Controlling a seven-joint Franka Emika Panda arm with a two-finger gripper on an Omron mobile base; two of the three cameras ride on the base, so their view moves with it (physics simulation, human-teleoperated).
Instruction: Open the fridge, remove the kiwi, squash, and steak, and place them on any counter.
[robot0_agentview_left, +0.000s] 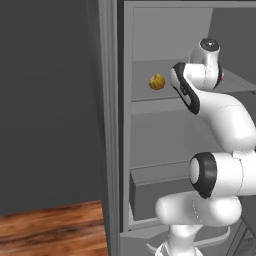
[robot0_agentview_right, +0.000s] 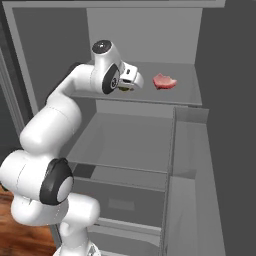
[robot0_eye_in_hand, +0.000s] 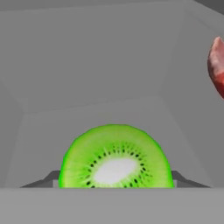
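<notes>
The fridge (robot0_agentview_right: 145, 35) stands open, its grey shelves bare to me. On the upper shelf (robot0_agentview_right: 165, 97) the kiwi (robot0_eye_in_hand: 115, 157) faces the hand camera with its bright green cut face. My gripper (robot0_eye_in_hand: 115, 181) reaches onto that shelf, and its dark fingertips (robot0_eye_in_hand: 51, 178) press against both sides of the kiwi. The pink-red steak (robot0_agentview_right: 164, 81) lies on the same shelf just right of the gripper (robot0_agentview_right: 131, 82). To its left, the yellow-orange squash (robot0_agentview_left: 157, 81) sits on that shelf. The counter is out of view.
The fridge's side walls close in on the arm. Below the upper shelf are a middle shelf (robot0_agentview_right: 125, 145) and a lower drawer (robot0_agentview_left: 160, 195). A dark grey cabinet front (robot0_agentview_left: 50, 100) stands left of the fridge, above the wooden floor (robot0_agentview_left: 50, 225).
</notes>
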